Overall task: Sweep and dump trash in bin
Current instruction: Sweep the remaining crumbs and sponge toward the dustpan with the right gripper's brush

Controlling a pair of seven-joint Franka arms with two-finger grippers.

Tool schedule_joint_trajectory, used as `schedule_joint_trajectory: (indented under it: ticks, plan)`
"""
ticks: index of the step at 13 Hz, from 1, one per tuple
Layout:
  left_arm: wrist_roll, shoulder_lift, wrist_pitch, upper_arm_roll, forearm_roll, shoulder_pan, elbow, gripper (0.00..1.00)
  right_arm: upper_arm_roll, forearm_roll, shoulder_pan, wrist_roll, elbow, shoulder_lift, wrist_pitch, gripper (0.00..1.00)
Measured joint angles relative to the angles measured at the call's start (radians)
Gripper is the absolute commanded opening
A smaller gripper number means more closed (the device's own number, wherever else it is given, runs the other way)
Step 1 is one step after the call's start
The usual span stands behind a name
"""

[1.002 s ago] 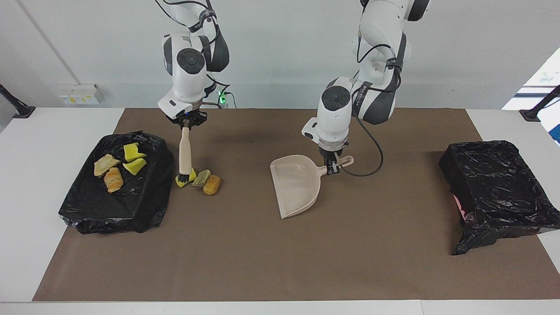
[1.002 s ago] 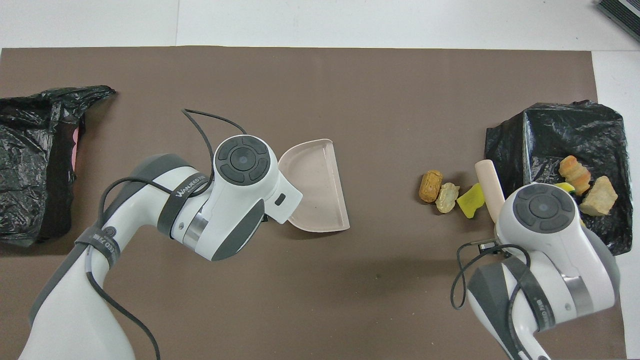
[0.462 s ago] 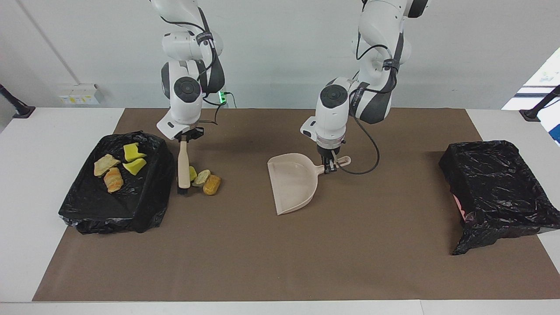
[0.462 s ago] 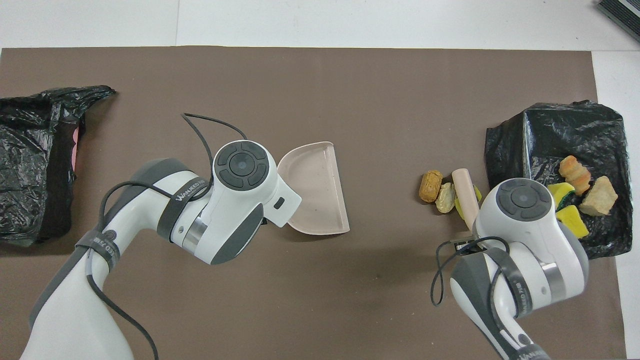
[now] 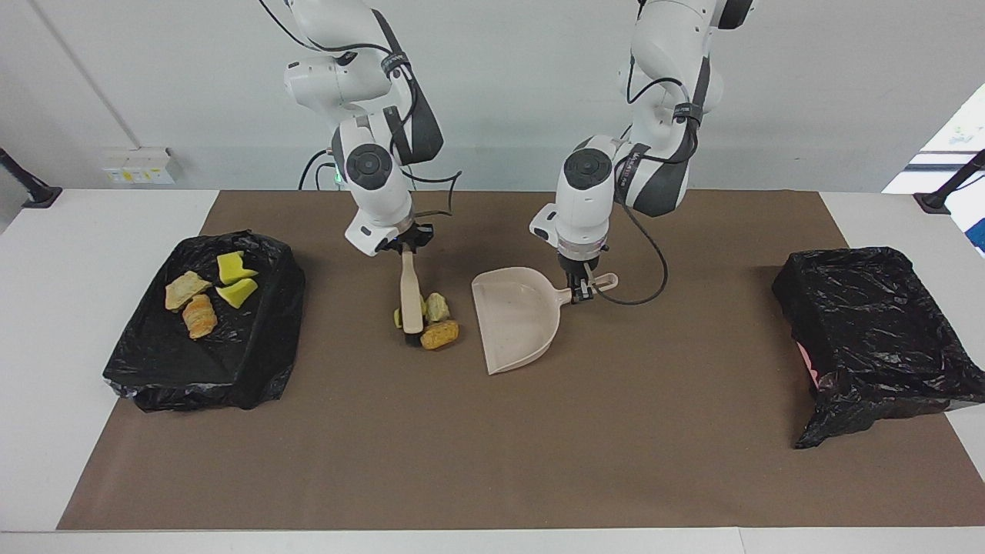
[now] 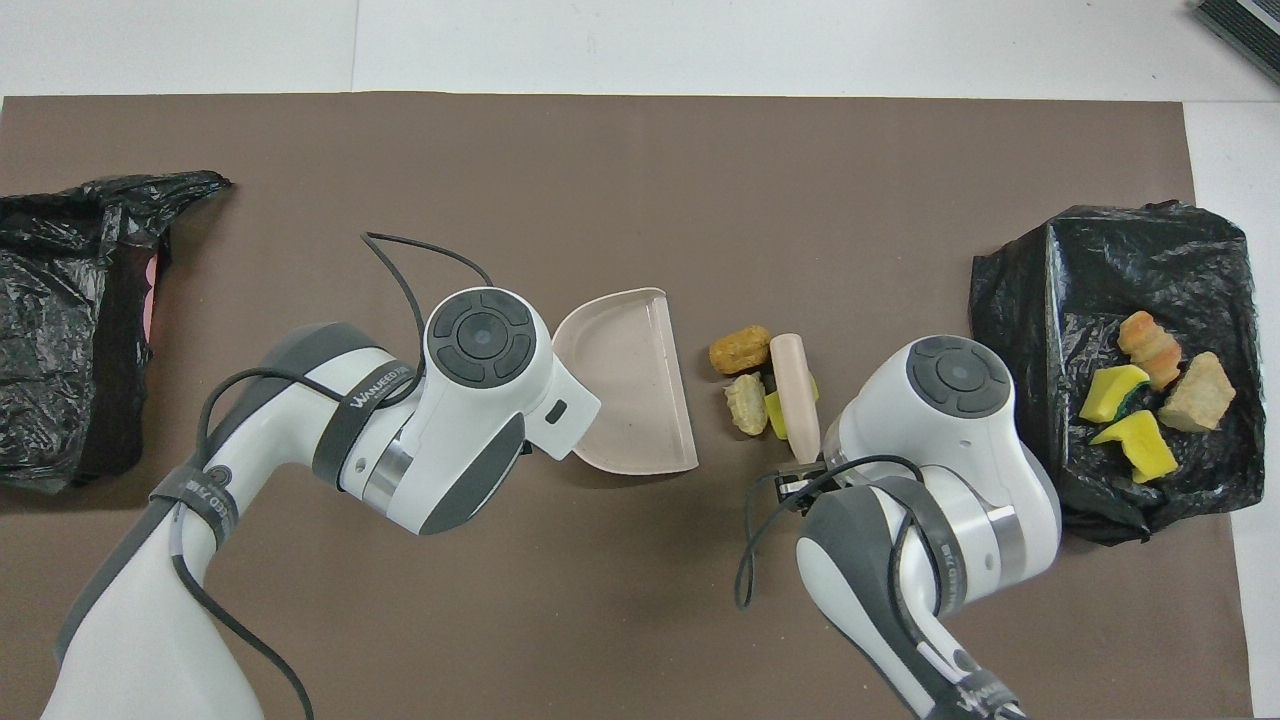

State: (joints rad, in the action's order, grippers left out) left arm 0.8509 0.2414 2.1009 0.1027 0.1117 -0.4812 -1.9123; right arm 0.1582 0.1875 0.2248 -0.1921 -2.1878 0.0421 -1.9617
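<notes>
Black bag-lined tray, right arm's end: a shallow tray lined with crinkled black plastic point(image 5: 204, 331) sits on the brown mat point(image 5: 492, 446) that covers the white counter point(image 5: 77, 308); in it lie four pieces of trash: two bright yellow sponge chunks point(image 5: 235, 281), a pale beige rock-like bit point(image 5: 185, 288) and an orange-brown bread-like piece point(image 5: 199, 316)
Right claw: the right claw point(image 5: 405, 248) is closed on the top of a pale beige brush with dark bristles point(image 5: 412, 296); the brush slants well over with its bristles down on the mat
Swept pile: three pieces crowd round the foot of the brush; a yellow sponge chunk on the mat point(image 6: 778, 413) touches the brush; a pale rock-like lump point(image 5: 437, 306) and an orange-brown bread-like lump point(image 5: 439, 335) lie between the brush and the pan's open mouth, just beside it and not in it
Dustpan: a pale beige plastic dustpan point(image 5: 514, 319) lies near the middle of the mat, its open mouth turned toward the pile, its inside bare
Left claw: the left claw point(image 5: 581, 290) is closed on the dustpan's handle, at the end toward the left arm's end of the counter
Second black bag-lined bin, left arm's end: a bin draped in black plastic point(image 5: 873, 338) stands well apart from the dustpan; a bit of pink shows at its lower edge
</notes>
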Motion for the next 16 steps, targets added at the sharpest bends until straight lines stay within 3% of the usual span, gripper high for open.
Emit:
schedule_joint_trajectory:
  ticks: [4,8,10,12,14,16]
  plan:
    - [0.0,-0.005,0.008,-0.001,0.0,0.0,-0.012,0.0,0.001,0.193,0.066,-0.001,0.099,0.056,0.0,0.0]
    - [0.0,-0.005,0.012,-0.001,0.0,0.0,-0.015,0.0,-0.016,0.212,0.047,-0.017,0.25,0.069,0.118,0.0]
    - [0.0,-0.006,0.015,-0.001,0.0,0.001,-0.018,0.0,-0.02,0.122,-0.009,-0.005,0.306,0.059,0.195,0.0]
    - [0.0,-0.008,0.016,-0.001,0.0,0.001,-0.02,0.0,-0.02,-0.036,-0.035,0.041,0.312,0.065,0.198,0.0]
    - [0.0,-0.008,0.017,-0.001,0.0,0.001,-0.021,0.0,-0.014,-0.184,-0.027,0.059,0.312,0.111,0.177,0.0]
    - [0.0,-0.009,0.018,-0.001,0.0,0.001,-0.021,0.0,-0.01,-0.235,0.009,0.058,0.31,0.178,0.125,0.0]
